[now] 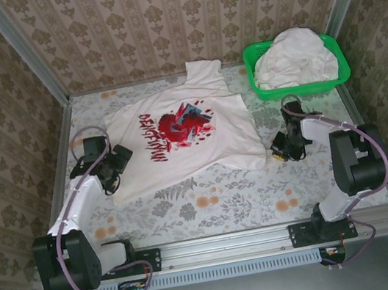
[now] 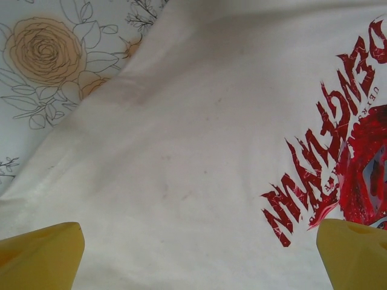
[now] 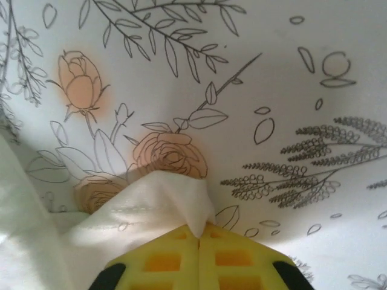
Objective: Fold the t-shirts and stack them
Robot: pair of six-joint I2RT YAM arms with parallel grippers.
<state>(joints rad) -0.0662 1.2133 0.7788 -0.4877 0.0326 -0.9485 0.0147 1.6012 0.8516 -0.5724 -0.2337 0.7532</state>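
Note:
A white t-shirt (image 1: 185, 135) with a red, black and blue chest graphic and red lettering lies spread flat on the table, neck toward the right. My left gripper (image 1: 115, 174) hovers open over its left part; the yellow fingertips (image 2: 42, 254) stand wide apart above plain cloth (image 2: 181, 169) beside the red lettering (image 2: 314, 181). At the shirt's lower right corner my right gripper (image 1: 282, 149) is shut, and its yellow jaws pinch a peak of the white cloth (image 3: 175, 199). More white t-shirts (image 1: 293, 58) are heaped in the green basket.
The green plastic basket (image 1: 341, 64) stands at the back right, close to the right arm. A floral cloth (image 1: 211, 202) covers the table, bare in front of the shirt. Patterned walls close in the back and both sides.

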